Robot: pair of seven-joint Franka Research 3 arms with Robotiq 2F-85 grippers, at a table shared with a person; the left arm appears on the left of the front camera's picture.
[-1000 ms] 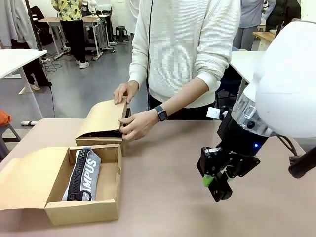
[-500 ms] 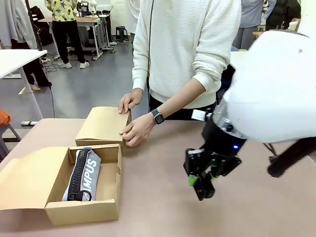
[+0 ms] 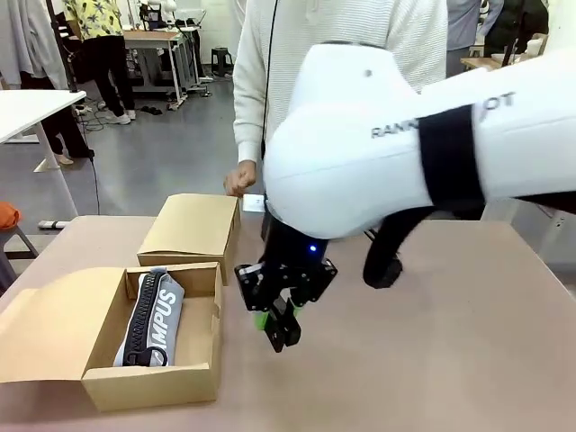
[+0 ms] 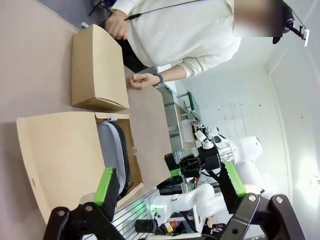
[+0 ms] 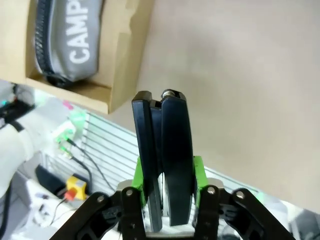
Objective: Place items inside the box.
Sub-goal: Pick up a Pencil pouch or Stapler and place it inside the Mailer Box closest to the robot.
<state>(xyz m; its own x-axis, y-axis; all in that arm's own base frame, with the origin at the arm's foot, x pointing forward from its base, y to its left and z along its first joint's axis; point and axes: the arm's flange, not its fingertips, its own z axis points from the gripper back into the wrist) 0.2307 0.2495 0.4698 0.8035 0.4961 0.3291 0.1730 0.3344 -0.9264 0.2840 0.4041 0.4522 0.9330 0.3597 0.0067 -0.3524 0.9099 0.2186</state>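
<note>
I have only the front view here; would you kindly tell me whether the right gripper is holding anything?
Observer: Yes. The right wrist view shows the right gripper shut on a black stapler.
Operator: Thank you. How is the left gripper?
Observer: In the left wrist view the left gripper is open, with nothing between its jaws.
Operator: And is the stapler over the box?
Observer: Not yet, judging from the right wrist view. The stapler's tip is over bare table, just beside the outer wall of the open box.
</note>
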